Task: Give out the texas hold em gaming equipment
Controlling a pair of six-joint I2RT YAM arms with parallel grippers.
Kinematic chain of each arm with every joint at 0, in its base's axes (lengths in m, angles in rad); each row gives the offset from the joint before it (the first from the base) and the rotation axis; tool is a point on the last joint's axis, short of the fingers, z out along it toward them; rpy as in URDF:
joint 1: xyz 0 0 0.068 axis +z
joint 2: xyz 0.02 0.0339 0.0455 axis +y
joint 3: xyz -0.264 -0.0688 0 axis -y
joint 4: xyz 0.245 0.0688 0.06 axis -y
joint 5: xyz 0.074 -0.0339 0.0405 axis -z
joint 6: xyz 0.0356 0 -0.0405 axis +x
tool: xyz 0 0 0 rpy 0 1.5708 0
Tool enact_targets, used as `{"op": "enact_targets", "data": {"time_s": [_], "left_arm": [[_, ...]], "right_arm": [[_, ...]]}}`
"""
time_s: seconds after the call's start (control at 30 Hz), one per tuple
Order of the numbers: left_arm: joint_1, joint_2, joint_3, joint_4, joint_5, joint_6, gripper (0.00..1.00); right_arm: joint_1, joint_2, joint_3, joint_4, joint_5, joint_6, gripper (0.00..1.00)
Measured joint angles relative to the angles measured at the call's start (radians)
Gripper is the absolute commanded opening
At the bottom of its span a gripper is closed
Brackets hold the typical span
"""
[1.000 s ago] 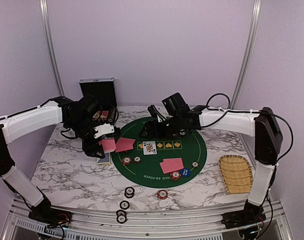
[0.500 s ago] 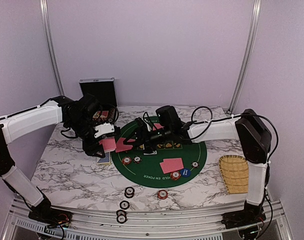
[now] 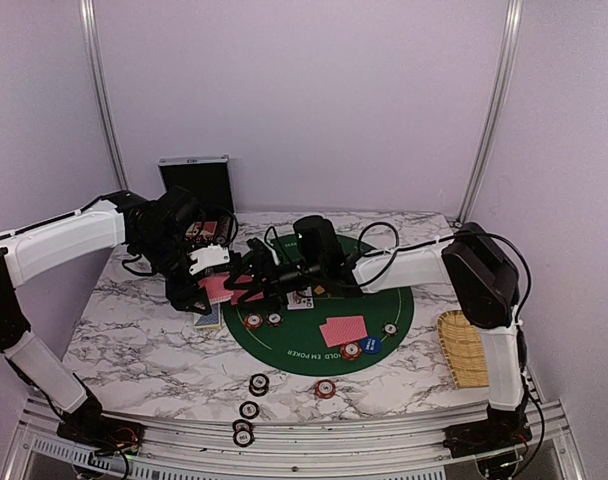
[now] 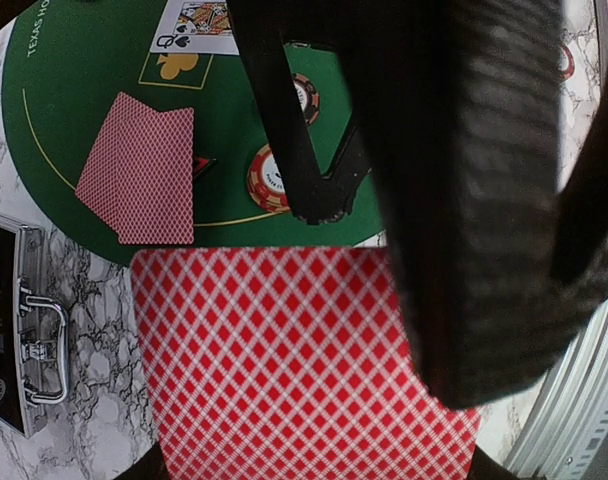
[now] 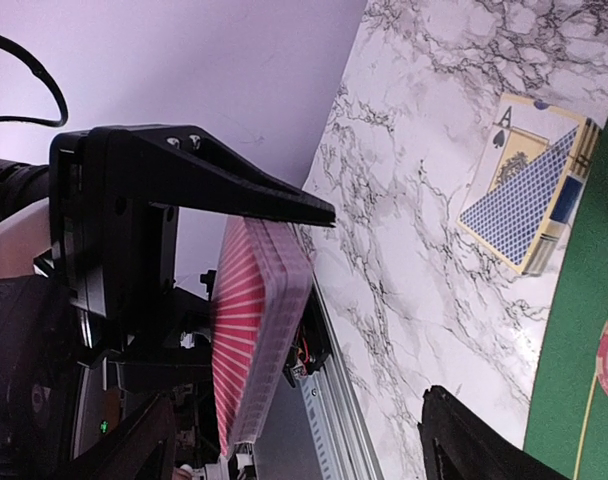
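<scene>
My left gripper (image 3: 212,290) is shut on a deck of pink-red-backed playing cards (image 3: 218,288) above the green mat's left edge; the deck fills the left wrist view (image 4: 304,360). My right gripper (image 3: 246,284) is open right at the deck, which shows edge-on between its fingers (image 5: 259,330). One dark right finger (image 4: 464,200) crosses in front of the deck. Two face-down cards (image 3: 344,330) and a face-up queen (image 3: 300,298) lie on the mat. Chips (image 3: 254,321) lie near them, and a blue button disc (image 3: 371,345). A triangular marker (image 4: 199,165) lies beside two face-down cards (image 4: 144,170).
A blue card box (image 3: 210,318) lies on the marble under the left gripper. The black case (image 3: 196,185) stands at the back left. The woven bamboo tray (image 3: 464,345) is at the right. Several chips (image 3: 259,384) lie on the marble near the front edge.
My right arm has swung left across the mat, from the mat's far side to the deck in my left gripper. The left arm and deck have stayed put.
</scene>
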Motion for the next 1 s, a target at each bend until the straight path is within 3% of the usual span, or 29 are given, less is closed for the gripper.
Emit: {"op": "enact_targets", "data": {"time_s": [0.5, 0.83, 1.0], "left_arm": [[-0.002, 0.001, 0.003, 0.002, 0.009, -0.005, 0.0], [-0.004, 0.004, 0.017, 0.003, 0.015, -0.005, 0.0], [-0.006, 0.013, 0.017, -0.001, 0.014, -0.005, 0.0]], "right_arm": [[0.021, 0.127, 0.133, 0.05, -0.018, 0.069, 0.81], [0.024, 0.171, 0.222, -0.025, -0.016, 0.037, 0.8], [0.015, 0.167, 0.214, -0.052, -0.014, -0.002, 0.71]]}}
